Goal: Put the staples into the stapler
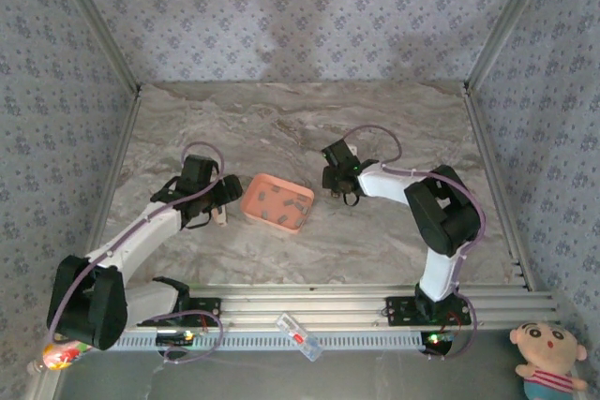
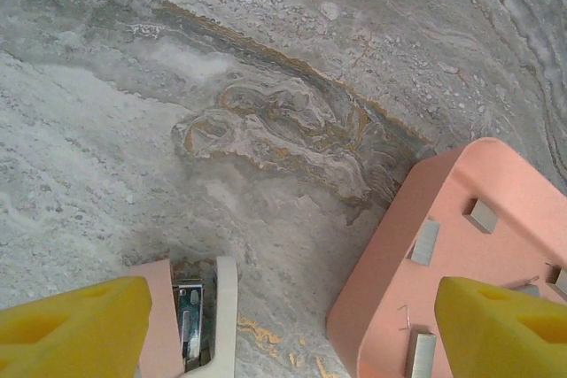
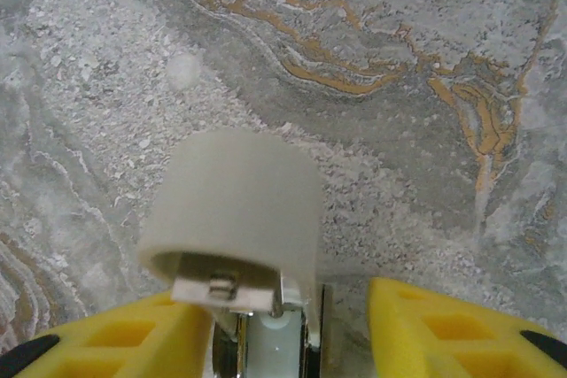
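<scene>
The top external camera sits high behind the arm bases (image 1: 427, 311), at the bottom of its frame, and looks down and forward over the whole counter (image 1: 281, 128); the left wrist camera hangs close above the marble, facing down past the left pincer (image 2: 283, 329) at its bottom edge; the pink tray (image 1: 247, 203), mid-frame from above, is shared, this tray (image 2: 383, 263) lying lower right there; the right wrist camera looks down nearer still, past the right pincer (image 3: 288, 334).
</scene>
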Controlling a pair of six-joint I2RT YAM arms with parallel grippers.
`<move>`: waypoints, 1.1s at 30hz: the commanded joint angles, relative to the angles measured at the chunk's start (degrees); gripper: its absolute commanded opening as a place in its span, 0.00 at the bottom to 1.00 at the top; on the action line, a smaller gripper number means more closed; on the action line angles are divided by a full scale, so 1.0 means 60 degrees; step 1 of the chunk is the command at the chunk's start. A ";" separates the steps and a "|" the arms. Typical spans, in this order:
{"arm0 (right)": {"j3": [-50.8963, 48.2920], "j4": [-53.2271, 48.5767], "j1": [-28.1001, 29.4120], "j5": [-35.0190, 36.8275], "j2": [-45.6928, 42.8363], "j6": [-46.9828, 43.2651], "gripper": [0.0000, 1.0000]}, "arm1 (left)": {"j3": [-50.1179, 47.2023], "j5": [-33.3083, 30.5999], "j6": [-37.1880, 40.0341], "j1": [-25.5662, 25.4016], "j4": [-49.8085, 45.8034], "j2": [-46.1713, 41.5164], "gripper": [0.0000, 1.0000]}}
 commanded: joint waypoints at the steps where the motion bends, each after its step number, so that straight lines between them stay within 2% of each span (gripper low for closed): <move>1: 0.0055 0.0287 -0.0029 -0.0228 0.0160 -0.0550 0.46 | -0.0068 0.0179 0.0036 0.0062 0.0132 0.0055 0.83; 6: -0.0048 0.0426 -0.0017 -0.0449 0.0152 -0.0897 0.37 | -0.0020 0.0209 0.0131 0.0076 0.0112 0.0104 0.83; 12: -0.0075 0.0427 0.0050 -0.0530 0.0160 -0.1162 0.34 | -0.0020 0.0253 0.0222 0.0091 0.0169 0.0145 0.83; 24: -0.0181 0.0400 0.0402 0.0069 -0.0692 -0.1086 0.52 | 0.0392 0.0371 0.0391 0.0135 -0.0203 0.0389 0.84; 33: -0.0162 0.0551 0.1400 0.0954 -0.2068 -0.0877 0.53 | 0.0683 0.0414 0.0628 0.0179 -0.0501 -0.0126 0.85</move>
